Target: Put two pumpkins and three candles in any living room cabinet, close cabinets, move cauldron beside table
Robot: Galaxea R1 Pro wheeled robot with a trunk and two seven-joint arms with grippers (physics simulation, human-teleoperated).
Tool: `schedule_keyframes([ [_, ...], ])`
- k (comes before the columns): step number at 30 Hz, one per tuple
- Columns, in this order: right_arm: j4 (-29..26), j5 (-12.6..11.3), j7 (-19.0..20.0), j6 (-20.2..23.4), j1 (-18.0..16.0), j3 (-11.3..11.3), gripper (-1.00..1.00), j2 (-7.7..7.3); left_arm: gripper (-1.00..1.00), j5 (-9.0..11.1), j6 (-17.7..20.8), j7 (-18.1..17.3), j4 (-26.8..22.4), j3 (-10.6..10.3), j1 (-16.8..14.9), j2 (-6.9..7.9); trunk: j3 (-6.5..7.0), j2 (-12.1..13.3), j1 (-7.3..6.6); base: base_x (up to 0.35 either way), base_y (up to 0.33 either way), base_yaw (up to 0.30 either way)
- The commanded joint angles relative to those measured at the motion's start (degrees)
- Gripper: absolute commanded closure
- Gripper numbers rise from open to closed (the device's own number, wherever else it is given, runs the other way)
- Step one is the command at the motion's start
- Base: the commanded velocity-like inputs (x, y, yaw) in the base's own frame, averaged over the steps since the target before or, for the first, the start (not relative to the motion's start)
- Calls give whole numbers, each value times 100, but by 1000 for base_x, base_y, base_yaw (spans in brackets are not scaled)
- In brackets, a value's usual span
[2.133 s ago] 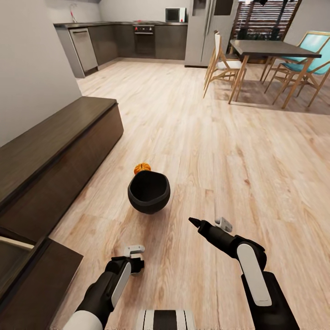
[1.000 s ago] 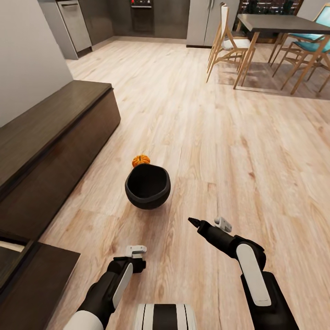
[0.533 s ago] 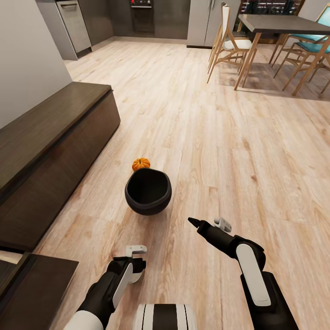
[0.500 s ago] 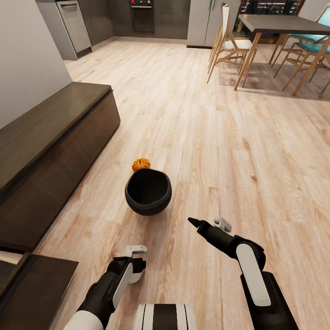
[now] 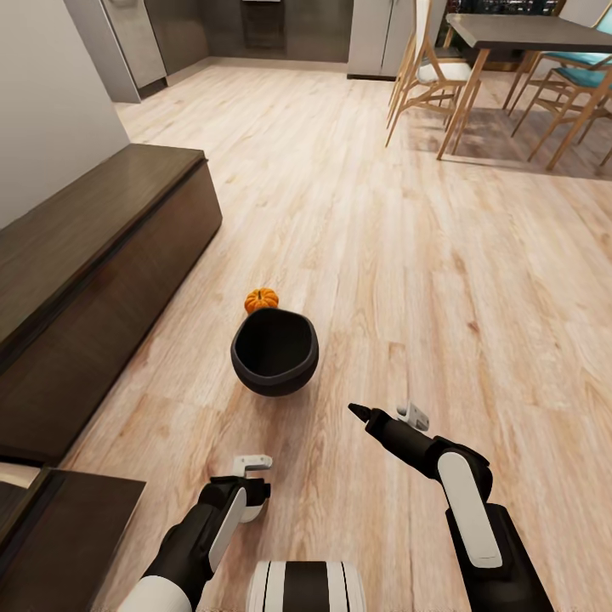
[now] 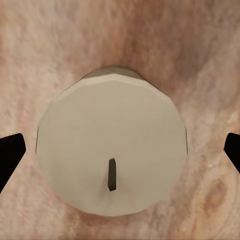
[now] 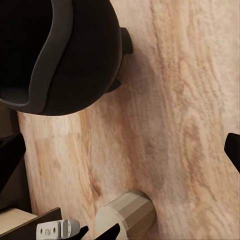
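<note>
The long, low dark-brown wooden cabinet is set against the pale wall at the left of the head view. One drawer is seen pulled out at its near end, pale wood just showing inside, presumably left so to receive the items; it would have to be shut before the task is judged complete. One cabinet is counted.

The round black wide-mouthed cauldron is seen standing upright on the light wooden plank floor, its mouth facing up, well apart from the dark-topped dining table with wooden legs at the far end of the room. It is therefore judged not yet placed. One cauldron is counted.

One small orange ribbed pumpkin is seen on the floor just behind the cauldron's rim; whether they touch cannot be told.

One short cream-coloured cylindrical candle with a dark wick is seen standing on the floor directly under the left gripper. That gripper's fingers are spread wide to either side of the candle and clear of it, which suggests a grasp is being lined up.

The right gripper is held above the floor near the cauldron, its two fingers spread apart and nothing between them. The same candle is also seen from the right wrist camera.
</note>
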Motion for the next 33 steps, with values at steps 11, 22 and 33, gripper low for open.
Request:
schedule_keyframes([
  [11,-5,-61,-50,24,-3,-13,-100,4,-100,59,-211,52,-7,-14,-2,2,-160,-11,17,0,0,0],
  [22,-9,-59,-50,24,-3,-6,-100,5,-100,54,-254,51,2,-14,-2,2,-248,-17,27,0,0,0],
  [33,-10,-59,-50,24,-3,-6,-100,5,-100,52,-255,48,2,-14,-2,2,-315,-21,35,0,0,0],
])
